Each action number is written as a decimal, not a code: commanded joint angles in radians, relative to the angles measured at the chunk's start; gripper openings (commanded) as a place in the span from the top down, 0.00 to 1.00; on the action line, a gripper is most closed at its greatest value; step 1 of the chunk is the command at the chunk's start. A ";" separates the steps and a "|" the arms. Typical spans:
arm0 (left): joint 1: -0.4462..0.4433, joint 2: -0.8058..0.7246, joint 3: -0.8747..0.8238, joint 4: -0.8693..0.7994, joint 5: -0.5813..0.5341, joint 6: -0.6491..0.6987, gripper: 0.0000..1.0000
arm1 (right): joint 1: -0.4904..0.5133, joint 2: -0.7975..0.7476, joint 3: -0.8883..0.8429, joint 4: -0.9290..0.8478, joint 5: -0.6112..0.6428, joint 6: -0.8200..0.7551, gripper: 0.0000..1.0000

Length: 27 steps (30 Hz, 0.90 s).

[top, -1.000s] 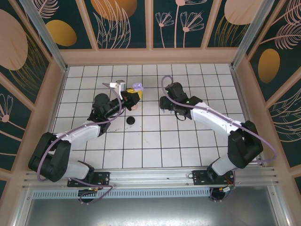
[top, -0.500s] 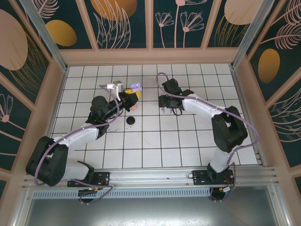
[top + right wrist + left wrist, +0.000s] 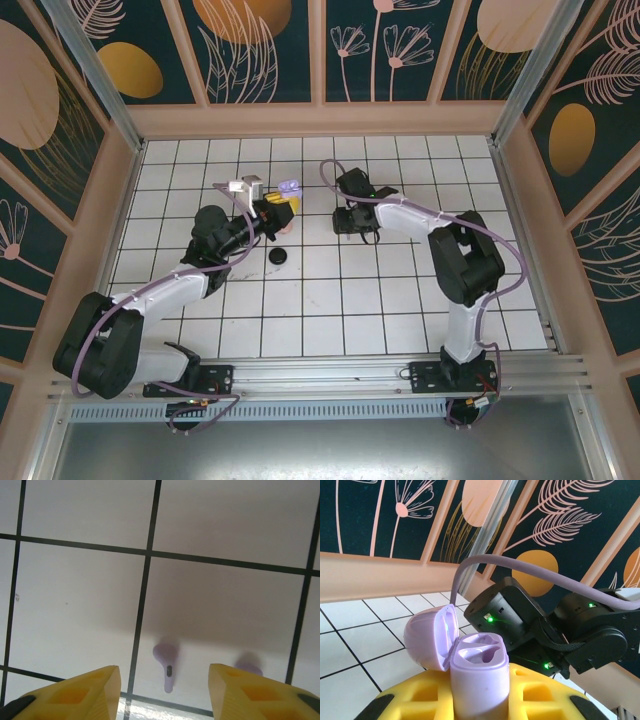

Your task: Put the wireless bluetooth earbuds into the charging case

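My left gripper [image 3: 281,207] is shut on an open lilac charging case [image 3: 290,187], holding it upright above the tiles. In the left wrist view the case [image 3: 479,666] stands between the yellow fingers [image 3: 420,700], its lid [image 3: 427,638] swung back to the left and both sockets empty. My right gripper [image 3: 355,222] hangs open just above the floor, right of the case. In the right wrist view a lilac earbud [image 3: 166,663] lies flat on a tile between the open fingers [image 3: 80,692]. A second lilac earbud [image 3: 248,663] lies to its right, partly hidden behind the right finger.
A round black case [image 3: 279,257] sits shut on the tiles in front of the left gripper. The right arm's black wrist [image 3: 520,622] is close behind the lilac case. Wooden walls [image 3: 320,120] ring the tiled floor.
The right gripper has drifted left and down, closer to the held case, and its arm has folded in. The left gripper has kept the lilac case almost still.
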 commanded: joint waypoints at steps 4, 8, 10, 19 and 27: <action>-0.001 -0.014 0.009 -0.013 0.027 0.029 1.00 | -0.006 0.045 0.047 -0.048 -0.018 -0.034 0.56; -0.001 -0.010 0.012 -0.017 0.028 0.029 1.00 | -0.006 0.062 0.053 -0.052 -0.021 -0.038 0.58; -0.001 -0.010 0.014 -0.019 0.032 0.032 1.00 | -0.006 0.070 0.059 -0.052 -0.020 -0.038 0.59; -0.001 -0.009 0.018 -0.027 0.033 0.036 1.00 | -0.006 0.092 0.073 -0.053 -0.020 -0.041 0.62; -0.001 -0.003 0.014 -0.016 0.034 0.033 1.00 | -0.001 0.112 0.076 -0.057 -0.020 -0.036 0.65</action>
